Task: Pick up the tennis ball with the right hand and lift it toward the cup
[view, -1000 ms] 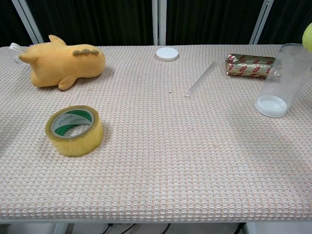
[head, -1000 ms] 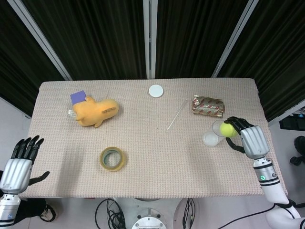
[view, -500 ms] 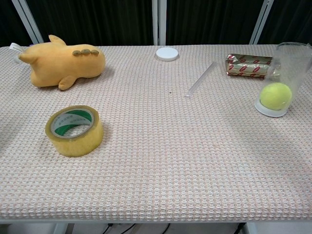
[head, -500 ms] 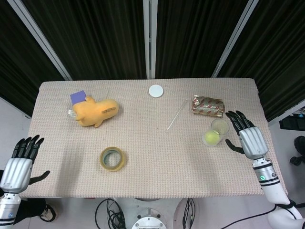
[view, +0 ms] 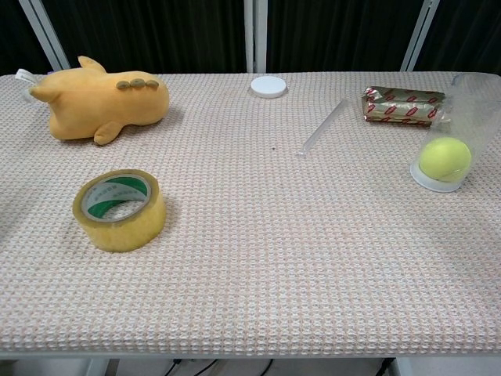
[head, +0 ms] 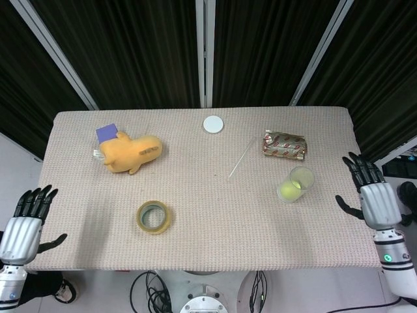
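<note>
The yellow-green tennis ball [head: 288, 190] [view: 445, 160] sits at the bottom of the clear plastic cup [head: 301, 177] [view: 473, 110], which stands upright at the right of the table. My right hand [head: 373, 195] hangs open off the table's right edge, well clear of the cup, fingers spread and holding nothing. My left hand [head: 27, 220] is open beyond the front left corner, also with nothing in it. Neither hand shows in the chest view.
A foil snack pack [head: 284, 145] lies just behind the cup, a clear straw [head: 240, 158] to its left. A white lid [head: 212, 124] sits at the back centre, a yellow plush toy [head: 130, 152] at the back left, a tape roll [head: 154, 217] front left.
The right hand released the ball over the cup; the ball dropped in. The hand then opened and drew back rightward past the table edge. The left hand stayed put.
</note>
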You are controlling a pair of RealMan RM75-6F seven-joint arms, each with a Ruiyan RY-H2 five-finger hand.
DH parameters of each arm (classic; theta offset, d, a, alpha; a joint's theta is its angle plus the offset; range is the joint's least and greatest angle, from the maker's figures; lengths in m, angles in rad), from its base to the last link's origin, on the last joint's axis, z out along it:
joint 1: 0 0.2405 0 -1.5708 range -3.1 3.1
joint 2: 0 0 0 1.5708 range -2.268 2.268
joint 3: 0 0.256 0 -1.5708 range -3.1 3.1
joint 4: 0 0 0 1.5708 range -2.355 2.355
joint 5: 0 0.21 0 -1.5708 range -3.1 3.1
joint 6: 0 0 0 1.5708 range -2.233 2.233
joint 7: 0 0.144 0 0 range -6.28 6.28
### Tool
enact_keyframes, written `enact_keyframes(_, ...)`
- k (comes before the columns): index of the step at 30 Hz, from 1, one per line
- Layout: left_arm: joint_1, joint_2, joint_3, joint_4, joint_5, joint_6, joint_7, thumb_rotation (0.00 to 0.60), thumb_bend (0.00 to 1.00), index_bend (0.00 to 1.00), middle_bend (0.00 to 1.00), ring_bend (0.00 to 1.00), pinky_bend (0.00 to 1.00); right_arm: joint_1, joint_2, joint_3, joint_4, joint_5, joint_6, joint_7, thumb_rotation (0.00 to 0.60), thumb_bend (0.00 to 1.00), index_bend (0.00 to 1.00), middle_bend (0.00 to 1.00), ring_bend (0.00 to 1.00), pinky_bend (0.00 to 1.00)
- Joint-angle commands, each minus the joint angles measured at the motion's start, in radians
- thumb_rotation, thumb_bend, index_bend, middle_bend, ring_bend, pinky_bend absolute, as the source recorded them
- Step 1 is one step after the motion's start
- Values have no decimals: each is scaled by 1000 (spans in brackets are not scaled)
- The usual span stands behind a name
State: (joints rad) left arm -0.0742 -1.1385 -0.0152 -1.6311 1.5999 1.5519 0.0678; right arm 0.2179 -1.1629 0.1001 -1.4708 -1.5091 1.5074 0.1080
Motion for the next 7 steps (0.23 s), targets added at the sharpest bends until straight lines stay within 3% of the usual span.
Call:
enact_keyframes(1, -5, 2, -1, -5, 3, -4, 4, 600, 58, 36, 0, 0, 0, -90, 49, -38, -2, 70, 37, -68, 600, 176, 0, 0, 0, 0)
enact_keyframes(7, -19, -1, -4, -8, 11, -19, 35, 600, 58, 35, 0, 0, 0, -180, 43, -53, 65, 146, 52, -9, 600, 173, 0, 0, 0, 0)
